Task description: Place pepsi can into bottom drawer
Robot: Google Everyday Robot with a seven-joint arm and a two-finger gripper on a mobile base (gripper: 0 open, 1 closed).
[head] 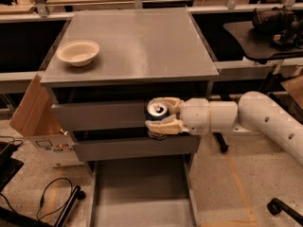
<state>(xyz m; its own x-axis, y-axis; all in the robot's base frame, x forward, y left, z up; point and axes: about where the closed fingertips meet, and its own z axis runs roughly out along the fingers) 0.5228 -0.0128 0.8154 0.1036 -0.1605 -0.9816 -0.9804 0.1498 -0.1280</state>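
One small dark blue pepsi can (pixel 156 110) pinched in my white gripper (pixel 155 113), in front of grey cabinet (pixel 142 46); wide shallow grey bottom drawer (pixel 142 190) open below, near side.

Grey cabinet (pixel 118 148) stood mid-room, its tabletop (pixel 142 41) flat and dull under warm, dim light. Floor (pixel 251 183) was pale and speckled, with an orange tape line (pixel 235 171) across it. Cardboard box (pixel 31 110) sat just beside the cabinet's left side; black cable (pixel 49 195) looped on the floor below. Dark side table (pixel 258 37) at right rear. Claw (pixel 152 113) hung before the cabinet front, closed around the pepsi can (pixel 156 109).
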